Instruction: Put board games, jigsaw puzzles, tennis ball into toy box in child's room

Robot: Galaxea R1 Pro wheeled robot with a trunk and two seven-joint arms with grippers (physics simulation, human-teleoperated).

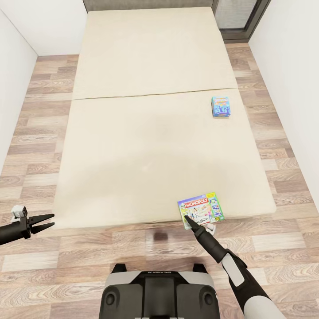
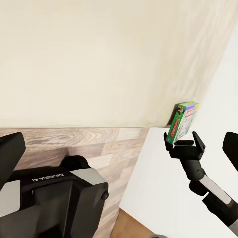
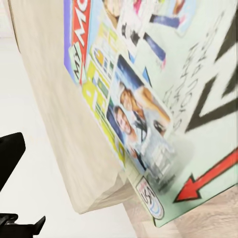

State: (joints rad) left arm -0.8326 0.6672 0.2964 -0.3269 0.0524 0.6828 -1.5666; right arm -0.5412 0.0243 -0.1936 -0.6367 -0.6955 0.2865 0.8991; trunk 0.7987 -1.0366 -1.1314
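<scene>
Grey-and-black base (image 1: 157,290), black-tipped grey-white arms, lettering seemingly "GALAXEA".

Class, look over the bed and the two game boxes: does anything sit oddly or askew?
Yes. The Monopoly box lies turned at an angle at the bed's near edge, one corner jutting past it. The small blue box lies flat near the far side edge.

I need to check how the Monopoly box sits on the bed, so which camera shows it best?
The head view: the whole flat green-edged Monopoly game box lies at the beige bed's near edge, the right gripper at it. The right wrist view gives a cropped close-up; the left wrist view shows it small and edge-on.
</scene>
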